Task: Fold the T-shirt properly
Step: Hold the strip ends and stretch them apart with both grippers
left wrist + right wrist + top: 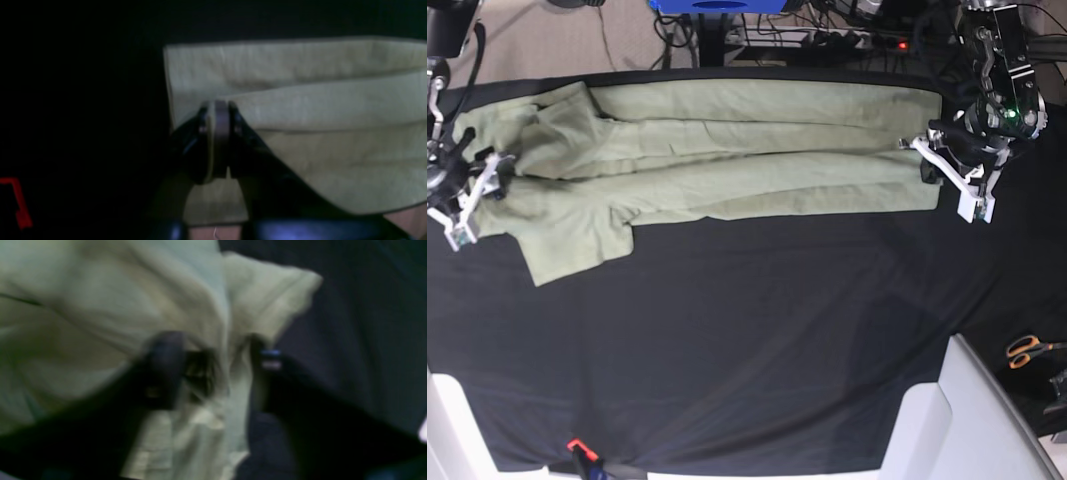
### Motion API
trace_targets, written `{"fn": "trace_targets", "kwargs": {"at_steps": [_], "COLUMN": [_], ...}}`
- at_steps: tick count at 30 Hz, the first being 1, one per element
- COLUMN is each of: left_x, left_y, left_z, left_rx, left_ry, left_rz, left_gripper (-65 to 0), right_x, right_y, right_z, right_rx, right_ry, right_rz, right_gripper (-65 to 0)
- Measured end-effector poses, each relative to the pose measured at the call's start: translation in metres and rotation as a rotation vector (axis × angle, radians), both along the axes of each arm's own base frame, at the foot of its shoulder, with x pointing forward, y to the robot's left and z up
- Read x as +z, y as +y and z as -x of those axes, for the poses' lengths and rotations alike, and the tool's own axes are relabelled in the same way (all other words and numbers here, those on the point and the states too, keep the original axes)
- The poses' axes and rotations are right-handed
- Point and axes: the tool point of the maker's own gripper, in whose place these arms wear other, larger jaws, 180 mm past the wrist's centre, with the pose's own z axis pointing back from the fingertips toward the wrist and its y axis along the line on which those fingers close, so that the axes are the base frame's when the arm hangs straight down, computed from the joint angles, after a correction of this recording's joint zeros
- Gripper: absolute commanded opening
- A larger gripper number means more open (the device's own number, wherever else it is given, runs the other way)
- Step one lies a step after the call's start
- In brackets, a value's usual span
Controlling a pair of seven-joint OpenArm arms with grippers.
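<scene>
Nearest me the black cloth point(757, 350) lies bare; beyond it the T-shirt point(727, 150) stretches across the far side, folded lengthwise. My left gripper point(217, 133) is clamped on its hem end — my right gripper point(217, 370) stands apart around the sleeve end.

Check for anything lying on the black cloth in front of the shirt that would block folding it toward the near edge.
Nothing visible does. The T-shirt lies in a long band at the far side, and the black table cloth in front of it is bare. The scissors lie off to the side, beyond the cloth.
</scene>
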Motion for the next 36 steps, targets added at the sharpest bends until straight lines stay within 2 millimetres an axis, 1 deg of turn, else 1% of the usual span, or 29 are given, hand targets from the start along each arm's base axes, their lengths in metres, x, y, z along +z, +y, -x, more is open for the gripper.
{"fn": "trace_targets", "kwargs": {"at_steps": [1,3,4,7,9,11,13,15,17,19,21,23,25,27,30,31,32,33,34,35,36], "left_x": [0.000,0.001,0.001,0.001,0.001,0.001,0.000,0.001,0.000,0.001,0.001,0.001,0.000,-0.007,-0.013,-0.013,-0.013,-0.013,-0.012,-0.012,-0.013], "left_y": [0.000,0.000,0.000,0.000,-0.001,-0.001,-0.001,-0.001,-0.001,-0.002,-0.001,-0.001,-0.001,0.000,0.001,0.001,0.001,0.001,0.001,0.001,0.001], "left_z": [-0.001,-0.002,-0.003,-0.001,-0.002,-0.002,-0.001,-0.002,-0.002,-0.002,-0.003,-0.003,-0.003,0.000,0.005,0.005,0.004,0.004,0.003,0.003,0.003], "left_rx": [0.001,0.000,0.000,0.002,0.002,0.002,0.003,0.004,0.004,0.003,0.005,0.004,0.006,0.015,0.022,0.022,0.022,0.022,0.022,0.022,0.022], "left_ry": [-0.002,-0.006,-0.008,-0.003,-0.006,-0.006,-0.004,-0.007,-0.006,-0.008,-0.010,-0.009,-0.007,0.012,0.034,0.033,0.032,0.030,0.028,0.029,0.030], "left_rz": [0.001,0.001,0.001,0.000,0.003,0.002,0.004,0.004,0.003,0.006,0.004,0.003,0.007,0.015,0.020,0.022,0.021,0.022,0.022,0.021,0.020], "left_gripper": [-65.0,-65.0,-65.0,-65.0,-65.0,-65.0,-65.0,-65.0,-65.0,-65.0,-65.0,-65.0,-65.0,-65.0,-65.0,-65.0,-65.0,-65.0,-65.0,-65.0,-65.0], "right_x": [0.011,0.034,0.042,0.052,0.053,0.045,0.028,0.009,-0.003,-0.010,-0.010,-0.015,-0.029,-0.040,-0.039,-0.039,-0.040,-0.040,-0.040,-0.041,-0.041], "right_y": [0.000,0.001,0.004,0.018,0.030,0.046,0.055,0.053,0.050,0.044,0.044,0.051,0.058,0.063,0.064,0.066,0.069,0.072,0.072,0.071,0.069], "right_z": [-0.006,-0.015,-0.018,-0.032,-0.051,-0.069,-0.078,-0.082,-0.086,-0.091,-0.103,-0.106,-0.097,-0.090,-0.096,-0.098,-0.099,-0.100,-0.099,-0.098,-0.098], "right_rx": [-0.027,-0.080,-0.080,-0.034,0.014,0.061,0.060,0.037,0.016,0.003,-0.008,-0.011,-0.014,-0.017,-0.023,-0.028,-0.029,-0.029,-0.030,-0.031,-0.031], "right_ry": [-0.052,-0.150,-0.174,-0.196,-0.197,-0.183,-0.137,-0.077,-0.029,0.000,-0.029,-0.031,0.015,0.041,0.034,0.023,0.012,0.004,0.002,0.009,0.013], "right_rz": [-0.016,-0.024,-0.019,0.019,0.032,0.006,-0.032,-0.055,-0.085,-0.101,-0.131,-0.172,-0.196,-0.218,-0.241,-0.249,-0.260,-0.269,-0.270,-0.266,-0.262], "right_gripper": [-19.1,-19.2,-19.7,-19.2,-19.4,-19.4,-19.2,-19.4,-19.5,-19.5,-19.5,-19.7,-19.7,-19.7,-20.6,-23.6,-28.4,-34.7,-42.6,-53.4,-62.4]}}
